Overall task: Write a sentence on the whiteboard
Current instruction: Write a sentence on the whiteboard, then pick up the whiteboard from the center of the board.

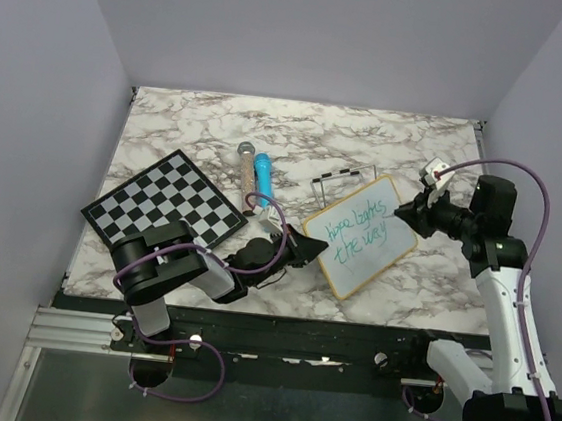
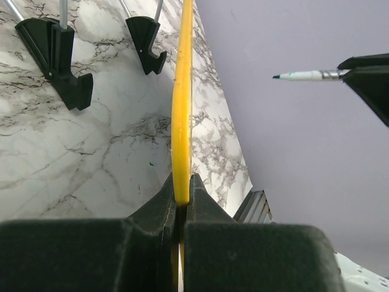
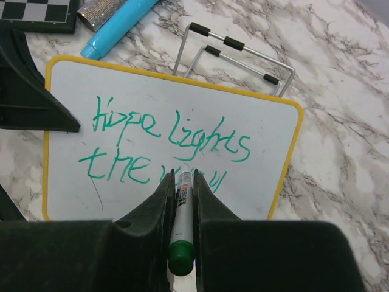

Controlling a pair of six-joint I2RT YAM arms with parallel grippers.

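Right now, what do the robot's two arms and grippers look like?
The left arm and right arm both have black joint housings linked by white segments. A thin purple cable loops along each. The left gripper and right gripper are matte black, each with two blocky, wedge-shaped fingers. No markings are readable.

yellow-edged whiteboard [image 3: 152, 97], green sentence [image 3: 143, 128], black-and-white chessboard [image 1: 164, 205]
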